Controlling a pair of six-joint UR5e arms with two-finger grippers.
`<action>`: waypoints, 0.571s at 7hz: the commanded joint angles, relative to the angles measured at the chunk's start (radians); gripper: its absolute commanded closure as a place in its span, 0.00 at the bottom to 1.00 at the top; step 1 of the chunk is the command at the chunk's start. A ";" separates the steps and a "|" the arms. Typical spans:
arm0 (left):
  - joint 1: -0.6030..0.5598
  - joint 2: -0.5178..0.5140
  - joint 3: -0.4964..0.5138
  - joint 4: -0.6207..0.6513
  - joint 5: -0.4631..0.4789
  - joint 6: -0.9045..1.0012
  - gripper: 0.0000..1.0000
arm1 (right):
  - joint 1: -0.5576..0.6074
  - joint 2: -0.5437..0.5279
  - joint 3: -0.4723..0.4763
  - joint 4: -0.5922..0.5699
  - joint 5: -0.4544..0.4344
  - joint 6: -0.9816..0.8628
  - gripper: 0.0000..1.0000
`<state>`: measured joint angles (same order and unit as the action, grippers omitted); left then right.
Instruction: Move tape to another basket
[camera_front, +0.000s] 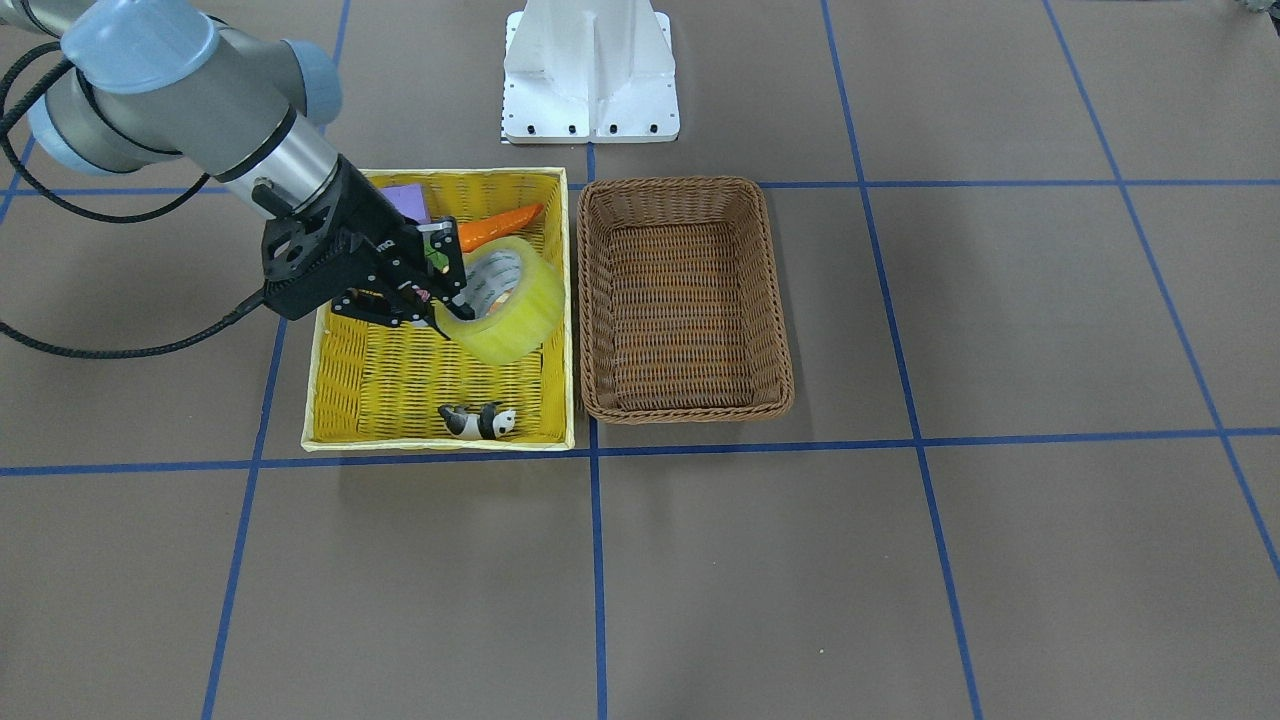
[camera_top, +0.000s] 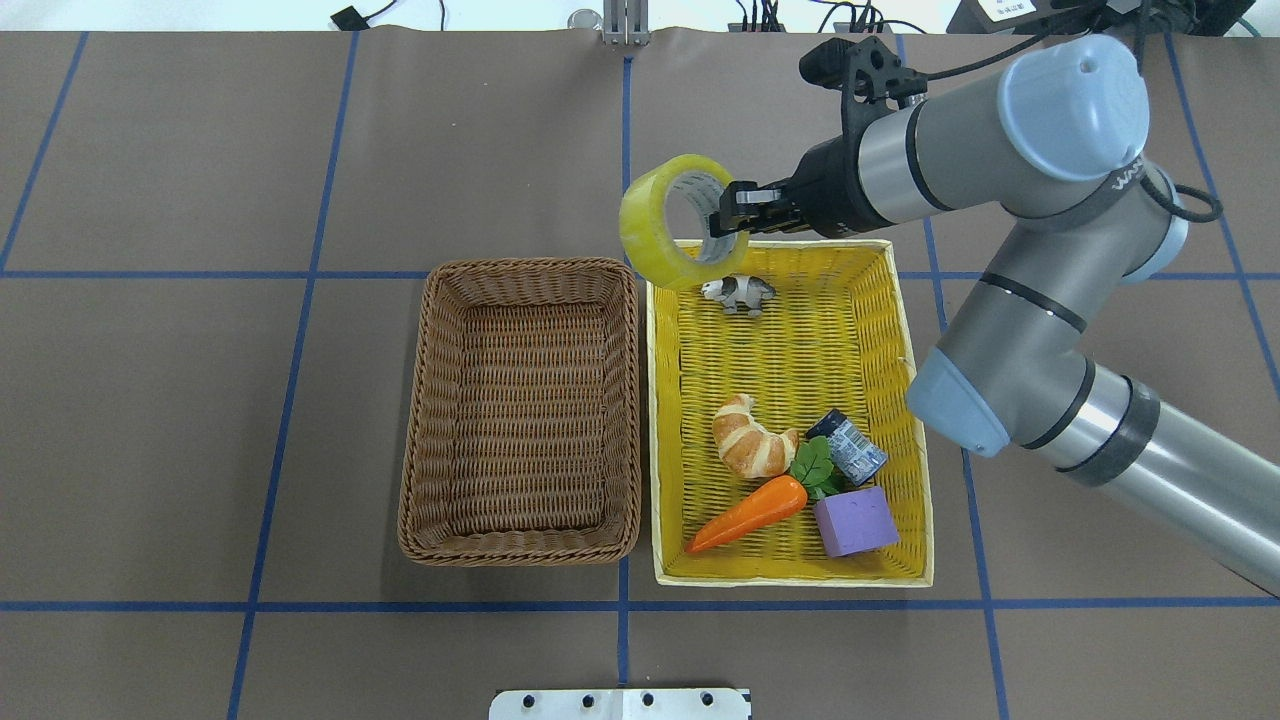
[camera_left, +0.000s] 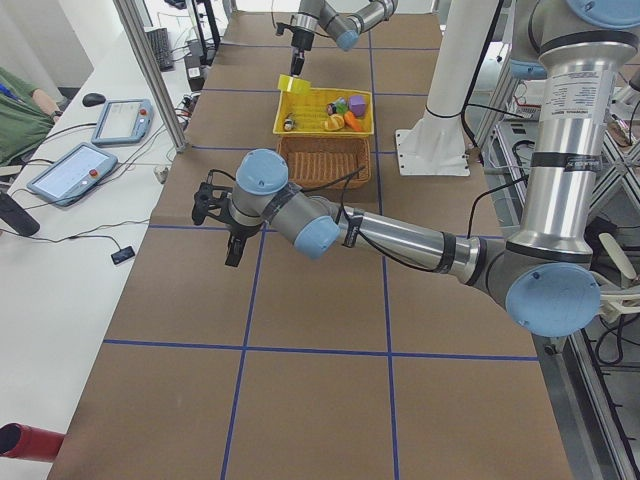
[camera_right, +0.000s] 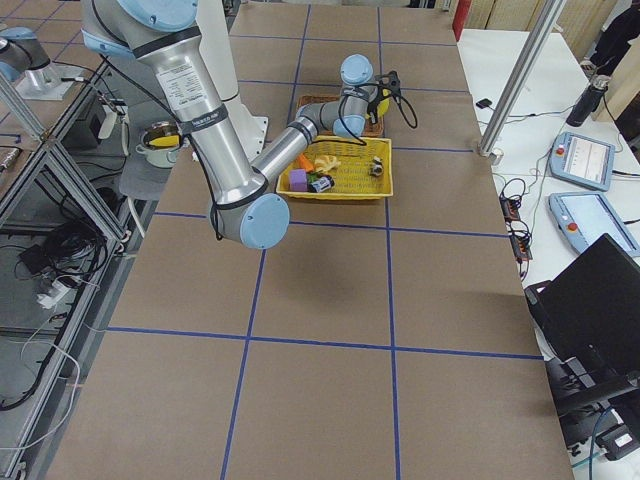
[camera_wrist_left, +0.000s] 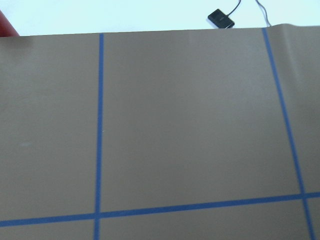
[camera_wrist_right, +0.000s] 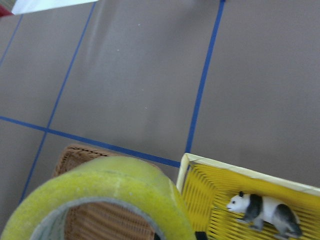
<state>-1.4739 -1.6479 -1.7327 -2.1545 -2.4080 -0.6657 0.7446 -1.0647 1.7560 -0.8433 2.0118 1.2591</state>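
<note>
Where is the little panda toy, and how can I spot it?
Find the bright yellow basket beside the brown basket. At the end opposite the orange carrot, a small panda lies alone, near the held-up tape roll. It is the only black-and-white thing there.

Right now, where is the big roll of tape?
In the overhead view, the tape is held up by the right gripper over the far left corner of the yellow basket, near the panda toy.

Robotics lab: grid-taped table (camera_left: 320, 400), teach pendants (camera_left: 122, 121)
</note>
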 joint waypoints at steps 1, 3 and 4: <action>0.085 -0.018 0.005 -0.350 -0.008 -0.408 0.07 | -0.104 -0.012 -0.001 0.267 -0.169 0.291 1.00; 0.191 -0.206 0.010 -0.549 0.000 -1.019 0.14 | -0.174 -0.005 0.014 0.382 -0.255 0.384 1.00; 0.267 -0.243 0.002 -0.671 0.106 -1.183 0.03 | -0.182 -0.004 0.020 0.432 -0.255 0.407 1.00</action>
<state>-1.2886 -1.8225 -1.7266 -2.6888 -2.3840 -1.6014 0.5820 -1.0704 1.7687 -0.4757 1.7714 1.6331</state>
